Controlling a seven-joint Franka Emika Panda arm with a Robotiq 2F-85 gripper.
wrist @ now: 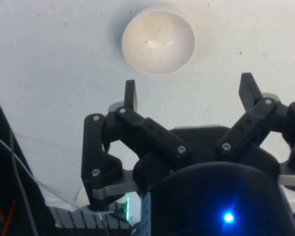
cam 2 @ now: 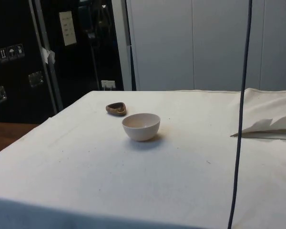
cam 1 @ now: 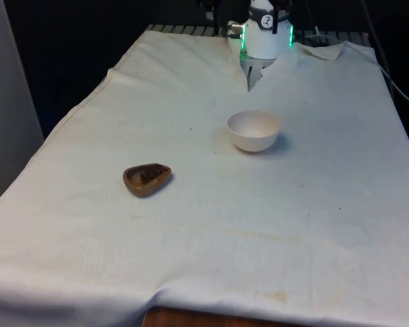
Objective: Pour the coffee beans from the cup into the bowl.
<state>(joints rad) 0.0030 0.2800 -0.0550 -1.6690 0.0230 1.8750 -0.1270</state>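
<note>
White bowl [cam 1: 253, 129] looks empty and the brown cup [cam 1: 146, 178] of beans sits untouched on the table [cam 1: 313, 225], so with your gripper [wrist: 191, 96] spread wide and holding nothing, you've got the whole pour left.

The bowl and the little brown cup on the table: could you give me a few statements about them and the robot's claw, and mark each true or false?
1. The white bowl is empty. True.
2. The brown cup stands inside the bowl. False: it sits apart on the cloth, toward the front view's left.
3. The gripper is open and holds nothing. True.
4. The cup is lying tipped over with beans spilled. False: it sits upright, with dark contents inside.
5. The gripper is gripping the bowl's rim. False: it is above the cloth, clear of the bowl.
</note>
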